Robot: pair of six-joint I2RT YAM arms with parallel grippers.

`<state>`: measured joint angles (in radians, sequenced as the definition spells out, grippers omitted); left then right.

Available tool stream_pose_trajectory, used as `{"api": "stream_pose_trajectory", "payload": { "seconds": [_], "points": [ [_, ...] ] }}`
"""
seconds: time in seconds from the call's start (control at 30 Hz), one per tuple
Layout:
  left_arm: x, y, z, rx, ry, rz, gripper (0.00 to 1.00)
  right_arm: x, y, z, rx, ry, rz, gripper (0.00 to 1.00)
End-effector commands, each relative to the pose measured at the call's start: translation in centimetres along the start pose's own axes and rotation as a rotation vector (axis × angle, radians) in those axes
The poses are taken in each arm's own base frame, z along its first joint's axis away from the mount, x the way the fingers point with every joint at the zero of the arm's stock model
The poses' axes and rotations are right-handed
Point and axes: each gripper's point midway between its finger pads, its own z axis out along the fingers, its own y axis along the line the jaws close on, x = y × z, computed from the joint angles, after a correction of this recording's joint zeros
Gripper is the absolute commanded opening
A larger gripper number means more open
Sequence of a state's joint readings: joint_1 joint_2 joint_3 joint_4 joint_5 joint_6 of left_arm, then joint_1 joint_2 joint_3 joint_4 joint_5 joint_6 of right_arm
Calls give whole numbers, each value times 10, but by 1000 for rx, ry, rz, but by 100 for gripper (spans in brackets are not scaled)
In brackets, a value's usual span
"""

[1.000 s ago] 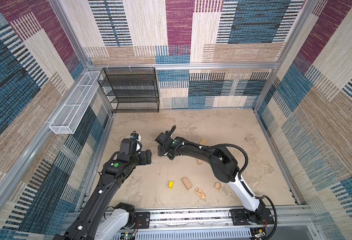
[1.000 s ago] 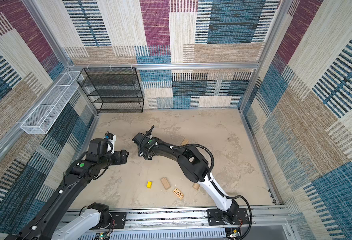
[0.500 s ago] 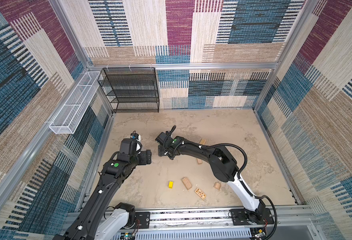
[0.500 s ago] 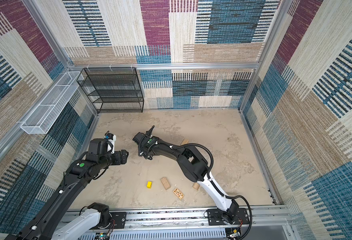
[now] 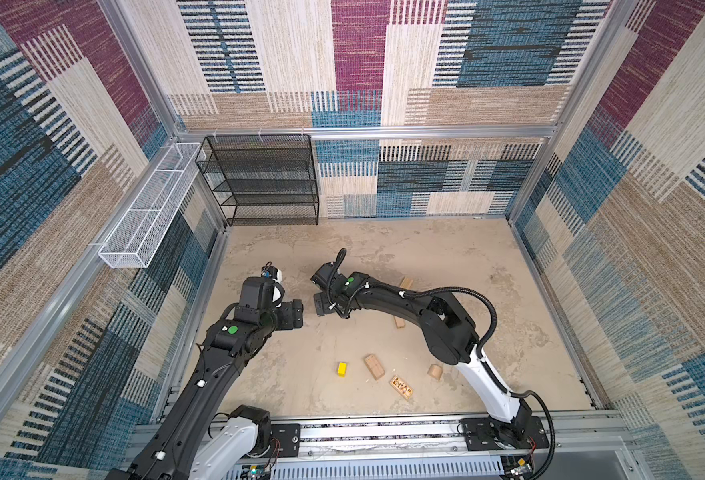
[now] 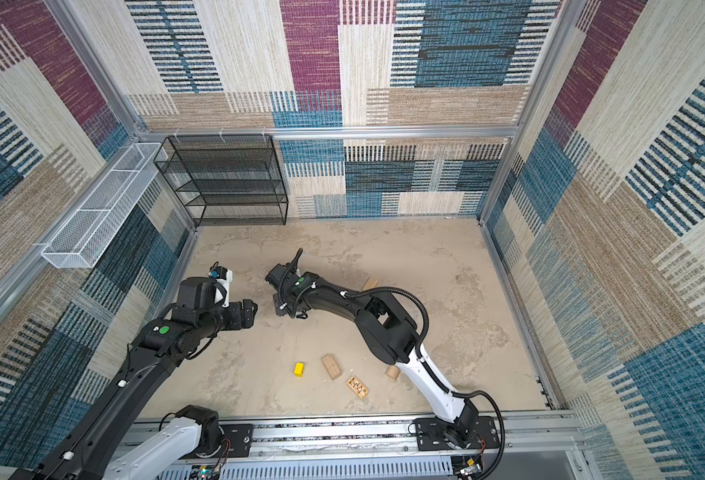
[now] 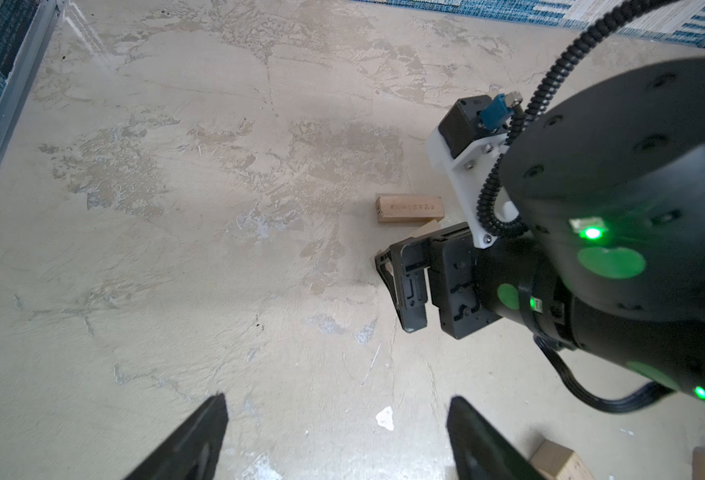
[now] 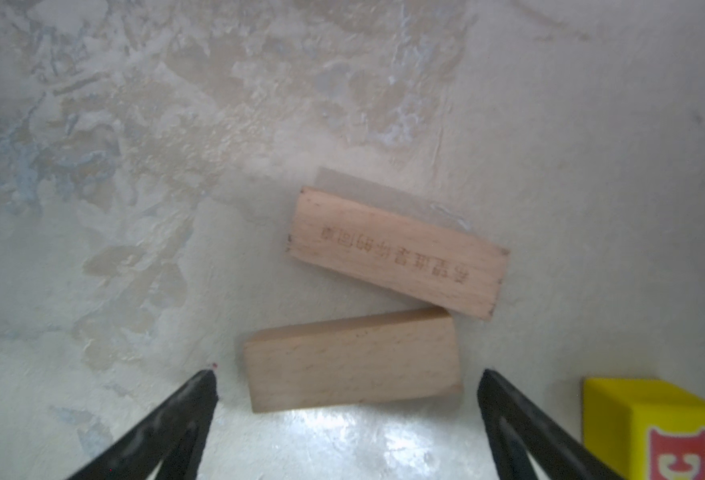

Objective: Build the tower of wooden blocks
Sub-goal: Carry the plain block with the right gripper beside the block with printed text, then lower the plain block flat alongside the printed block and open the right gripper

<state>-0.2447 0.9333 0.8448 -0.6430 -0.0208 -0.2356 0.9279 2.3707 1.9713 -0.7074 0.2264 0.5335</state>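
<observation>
Your left claw [image 7: 336, 419] hangs over bare bench [image 7: 176, 249], jaws wide apart and empty. Your right claw [image 8: 348, 378] is spread too, straddling a plain tan block [image 8: 353, 361] without gripping it. An engraved block [image 8: 396, 251] meets its corner, and a red-lettered yellow block [image 8: 654, 428] sits just beside. Along the bench's front, a second yellow block [image 5: 342, 368], tan oblong [image 5: 374, 366], patterned block [image 5: 401, 387] and rounded piece [image 5: 435, 372] lie apart.

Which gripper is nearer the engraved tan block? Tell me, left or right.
Right. The right gripper hangs open right by the engraved tan block, just short of it; the left gripper, also open, sits farther off across bare floor.
</observation>
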Motion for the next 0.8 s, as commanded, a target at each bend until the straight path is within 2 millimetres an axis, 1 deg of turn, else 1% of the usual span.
{"api": "stream_pose_trajectory", "payload": {
  "seconds": [0.0,0.13,0.3,0.5,0.67,0.77],
  "points": [
    [-1,1,0,-4,-2,-12,88,-8,6,-8,-28,-20,-65,100],
    [0,1,0,-5,0,-13,87,-6,7,-5,-31,-12,-109,96],
    [0,1,0,-4,0,-12,87,-2,4,0,-10,6,-120,93],
    [1,1,1,-4,3,-12,87,-3,3,7,16,18,-126,91],
    [0,1,1,-5,1,-12,87,-4,2,7,23,20,-132,91],
    [-1,1,1,-4,0,-12,87,-3,2,8,22,24,-134,87]
  ]
}}
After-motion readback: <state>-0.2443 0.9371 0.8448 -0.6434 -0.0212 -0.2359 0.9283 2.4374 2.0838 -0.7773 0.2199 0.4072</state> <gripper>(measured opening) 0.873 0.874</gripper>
